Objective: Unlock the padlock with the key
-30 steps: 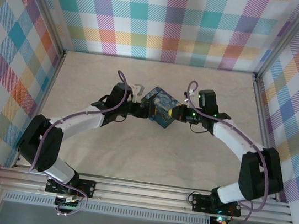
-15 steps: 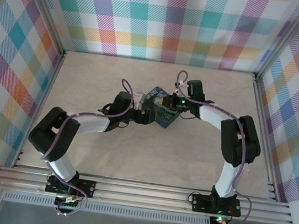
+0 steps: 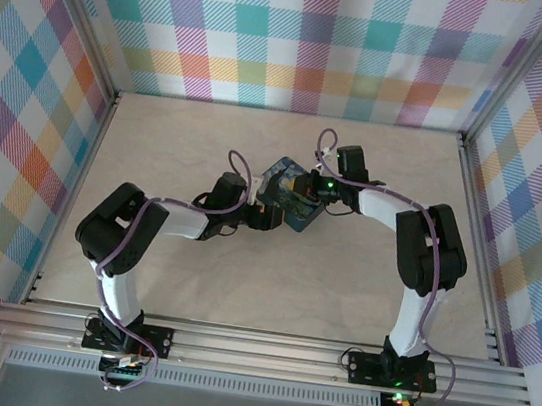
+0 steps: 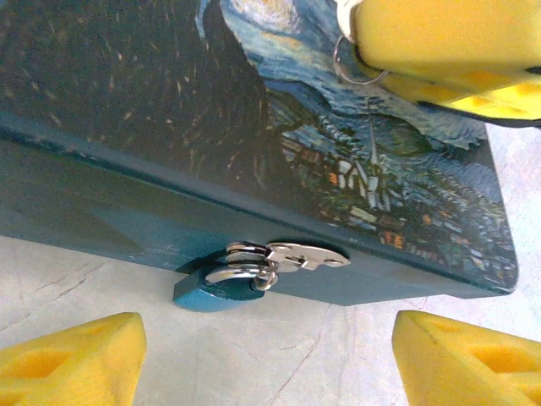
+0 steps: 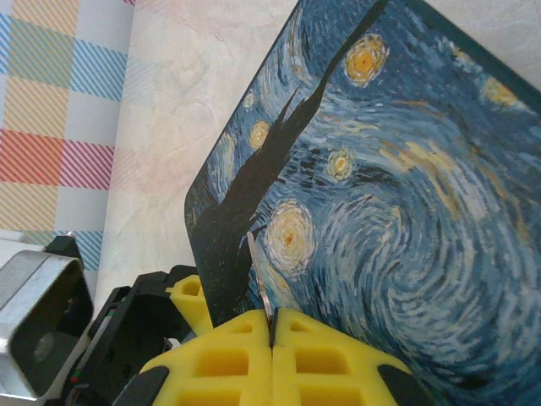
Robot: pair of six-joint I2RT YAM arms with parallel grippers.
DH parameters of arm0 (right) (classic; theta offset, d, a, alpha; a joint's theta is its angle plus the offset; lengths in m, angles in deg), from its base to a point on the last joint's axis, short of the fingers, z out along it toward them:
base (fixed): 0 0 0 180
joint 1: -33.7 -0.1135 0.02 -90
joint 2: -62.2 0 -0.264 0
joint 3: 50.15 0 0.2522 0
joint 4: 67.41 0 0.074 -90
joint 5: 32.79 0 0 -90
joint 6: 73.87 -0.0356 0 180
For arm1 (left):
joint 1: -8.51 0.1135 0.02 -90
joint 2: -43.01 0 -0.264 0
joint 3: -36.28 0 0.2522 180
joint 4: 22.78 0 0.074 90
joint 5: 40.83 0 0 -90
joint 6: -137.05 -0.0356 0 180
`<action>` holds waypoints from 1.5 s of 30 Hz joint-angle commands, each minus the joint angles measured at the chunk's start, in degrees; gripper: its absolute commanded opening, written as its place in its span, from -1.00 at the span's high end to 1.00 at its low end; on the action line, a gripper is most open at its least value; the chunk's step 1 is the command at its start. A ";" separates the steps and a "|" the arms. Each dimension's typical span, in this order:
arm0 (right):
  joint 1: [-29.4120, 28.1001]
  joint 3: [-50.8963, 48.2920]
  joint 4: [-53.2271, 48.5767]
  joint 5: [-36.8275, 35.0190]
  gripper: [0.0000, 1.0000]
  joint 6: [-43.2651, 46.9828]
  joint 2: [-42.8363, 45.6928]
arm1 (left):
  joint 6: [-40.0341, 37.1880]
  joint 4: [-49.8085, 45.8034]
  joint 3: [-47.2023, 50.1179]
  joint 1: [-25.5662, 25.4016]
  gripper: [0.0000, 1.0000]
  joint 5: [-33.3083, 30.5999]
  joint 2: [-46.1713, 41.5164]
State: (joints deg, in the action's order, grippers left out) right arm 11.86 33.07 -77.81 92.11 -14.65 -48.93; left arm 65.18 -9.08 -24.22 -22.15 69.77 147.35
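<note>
The starry-night painted box [image 4: 254,127] lies on the table with its front side toward my left wrist camera. The small blue padlock [image 4: 210,293] hangs by its silvery shackle [image 4: 237,272] from the box's latch [image 4: 306,255] and rests on the table. My left gripper [image 4: 270,364] is open just in front of it, a yellow pad on each side. My right gripper [image 5: 272,320] hovers over the box lid [image 5: 406,194], shut on the key [image 5: 261,275], whose thin blade sticks out of the pads. The key's ring [image 4: 351,66] dangles under the right gripper's pads [image 4: 439,38].
The box [image 3: 290,198] sits mid-table between both grippers, the left gripper [image 3: 261,213] at its near-left side and the right gripper [image 3: 306,182] above its far side. Plaid walls enclose the pale table [image 3: 360,286] on three sides.
My right gripper swung from the box's right side to above its lid and then held there. My left arm folded in, bringing its gripper closer to the box's front.
</note>
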 commanded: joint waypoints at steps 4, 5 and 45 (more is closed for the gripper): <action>-0.39 0.36 -4.13 -1.76 1.00 2.94 -0.98 | -3.55 3.44 -1.76 -0.20 -0.46 1.81 2.26; -0.39 0.33 -4.19 -1.76 1.00 3.01 -0.93 | -3.79 3.55 -1.88 -0.23 -0.45 1.73 2.59; -0.34 -0.59 -3.99 -2.45 1.00 3.43 0.57 | -5.83 2.95 -6.42 -2.92 0.23 0.63 8.16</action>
State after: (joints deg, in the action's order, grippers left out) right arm 11.86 33.44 -79.08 90.86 -11.90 -48.71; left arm 59.15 -8.20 -29.18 -24.00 69.53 154.65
